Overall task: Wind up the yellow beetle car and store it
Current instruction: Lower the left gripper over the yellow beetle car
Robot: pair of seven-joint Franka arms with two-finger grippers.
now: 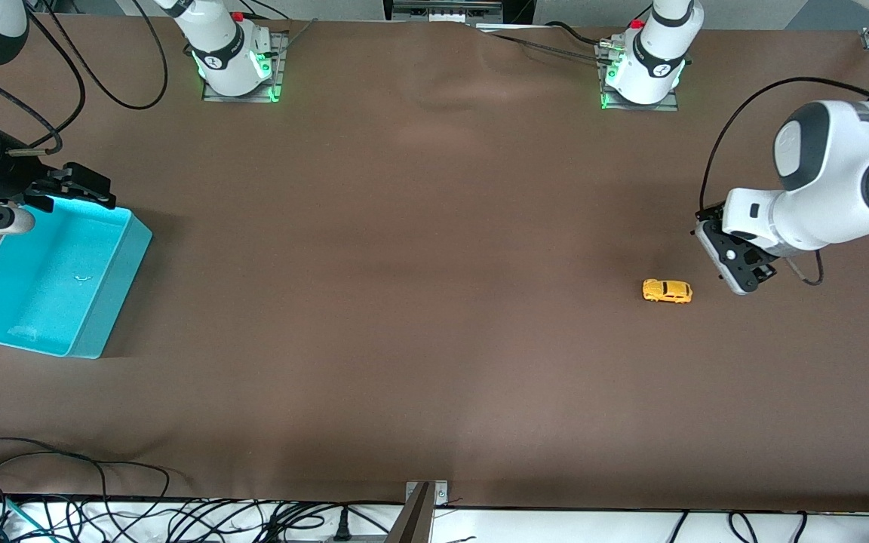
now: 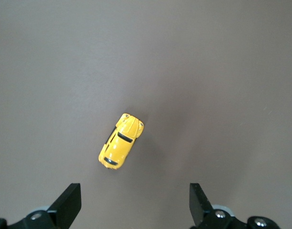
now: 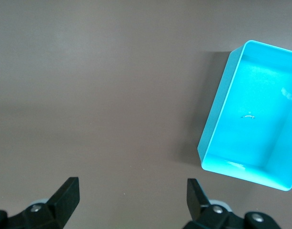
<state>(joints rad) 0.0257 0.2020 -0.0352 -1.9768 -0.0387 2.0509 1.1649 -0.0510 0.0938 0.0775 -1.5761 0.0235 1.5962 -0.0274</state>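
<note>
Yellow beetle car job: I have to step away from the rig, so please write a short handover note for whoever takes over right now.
Left claw: open, empty, in the air beside the yellow beetle car, not touching it.
Right claw: open, empty, over the turquoise bin's rim at the right arm's end of the table; that arm waits.
Car: on its wheels on the brown table, toward the left arm's end, apart from the bin.
Bin: no car inside.
Done: nothing visible yet.
Left: grasp the car, wind it up, place it in the bin.
</note>
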